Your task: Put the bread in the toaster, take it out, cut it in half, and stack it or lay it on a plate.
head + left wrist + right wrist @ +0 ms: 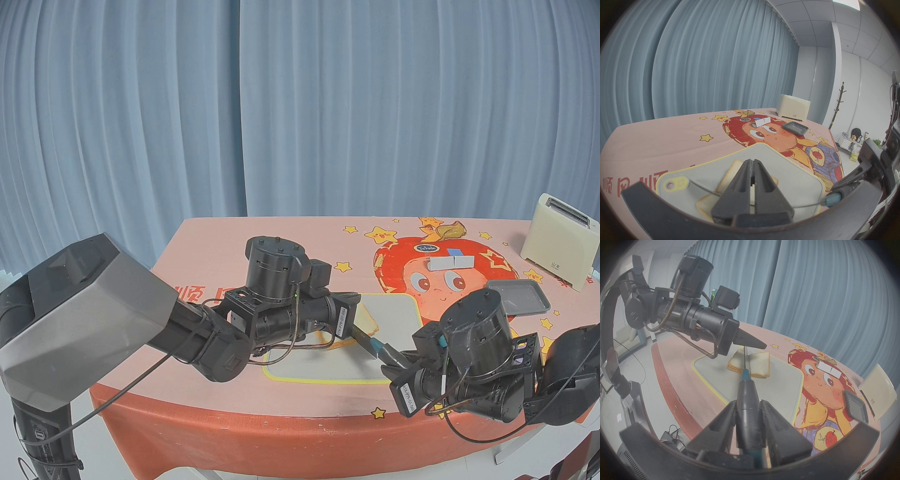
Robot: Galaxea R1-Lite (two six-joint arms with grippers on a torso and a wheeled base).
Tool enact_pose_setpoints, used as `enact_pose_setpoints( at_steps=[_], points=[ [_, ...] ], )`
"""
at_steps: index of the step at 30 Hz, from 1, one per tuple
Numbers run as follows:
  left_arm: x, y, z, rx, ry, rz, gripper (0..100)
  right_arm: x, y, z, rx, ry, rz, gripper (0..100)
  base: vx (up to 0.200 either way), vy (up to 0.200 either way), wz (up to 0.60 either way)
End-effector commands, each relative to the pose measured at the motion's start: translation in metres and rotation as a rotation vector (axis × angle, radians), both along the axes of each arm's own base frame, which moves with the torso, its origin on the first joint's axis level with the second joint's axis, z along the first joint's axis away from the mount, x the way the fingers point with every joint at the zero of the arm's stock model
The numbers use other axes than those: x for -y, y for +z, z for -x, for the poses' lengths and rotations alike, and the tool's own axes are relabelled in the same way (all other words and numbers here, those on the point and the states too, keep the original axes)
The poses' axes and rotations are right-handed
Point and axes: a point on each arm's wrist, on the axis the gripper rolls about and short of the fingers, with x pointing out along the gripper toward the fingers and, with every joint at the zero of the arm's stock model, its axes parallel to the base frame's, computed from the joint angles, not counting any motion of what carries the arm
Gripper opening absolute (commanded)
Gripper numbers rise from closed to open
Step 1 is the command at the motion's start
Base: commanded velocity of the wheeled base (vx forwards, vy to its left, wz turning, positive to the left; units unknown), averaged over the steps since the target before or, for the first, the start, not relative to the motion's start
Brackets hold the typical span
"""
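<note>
At the cutting board's [775, 387] near edge, the right gripper [749, 405] clamps the knife [745, 380] handle, blade across the bread [760, 364], two pale, tan-crusted pieces on the board. The left gripper [752, 162] hangs over the pieces, fingers closed on nothing. Beyond the board stand the plate [519, 297] and toaster [559, 240].

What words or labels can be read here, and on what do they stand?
Red characters on the tablecloth: partly hidden, not readable whole.
Small mark on the toaster: too small.
Badge on the printed cartoon face: too small.
White labels on left gripper and right gripper: blurred.
</note>
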Motion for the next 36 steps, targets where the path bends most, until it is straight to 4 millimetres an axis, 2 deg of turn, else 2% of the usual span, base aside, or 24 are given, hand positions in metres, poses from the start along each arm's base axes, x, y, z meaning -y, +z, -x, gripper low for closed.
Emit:
enact_pose_setpoints(
  at_steps=[1, 12, 18, 36],
  points=[
    [0.002, 0.005, -0.002, 0.013, 0.0, 0.013, 0, 0.002, -0.004, 0.002, -0.011, -0.003, 0.011, 0, 0.0, 0.0, 0.0],
    [0.001, 0.008, -0.006, 0.022, 0.007, 0.022, 0, -0.001, 0.007, -0.003, 0.018, -0.011, -0.021, 0, 0.0, 0.0, 0.0],
    [0.003, 0.021, -0.009, 0.059, 0.022, 0.047, 0, -0.003, 0.014, -0.009, 0.035, -0.024, -0.036, 0, 0.0, 0.0, 0.0],
    [0.0, 0.005, -0.006, 0.018, 0.026, 0.012, 0, 0.007, 0.013, -0.021, 0.029, -0.072, -0.038, 0, 0.0, 0.0, 0.0]
  ],
)
